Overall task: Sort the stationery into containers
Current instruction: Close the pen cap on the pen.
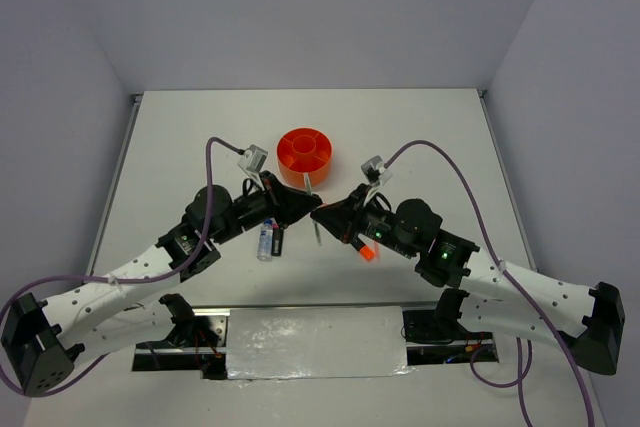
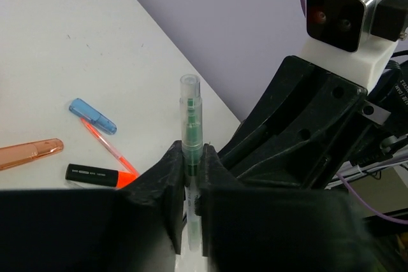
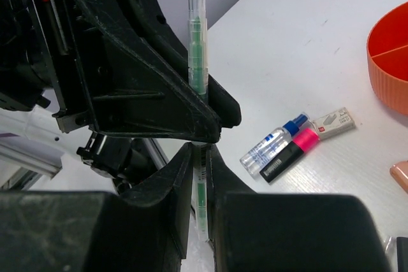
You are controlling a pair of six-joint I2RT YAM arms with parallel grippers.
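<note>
Plainly, the clear pen (image 2: 191, 116) with a green core is pinched by both pincers at once, above the table (image 1: 420, 147) and just on the near side of the orange organiser (image 1: 305, 150). Seen from above, its long axis runs roughly near to far, one end toward the organiser. In the left wrist view it stands straight out past the fingertips, rounded clear end away from the wrist.

The left gripper (image 2: 191, 176) is closed on the pen's barrel. The right gripper (image 3: 199, 157) is closed on it lower down (the two sets of jaws almost touch). Both arms reach inward from their bases and meet tip to tip at the table's middle.

Lying on the table are the blue-capped bottle (image 3: 271, 144) beside the pink-black highlighter (image 3: 290, 154), and the orange-black highlighter (image 2: 102, 175).
</note>
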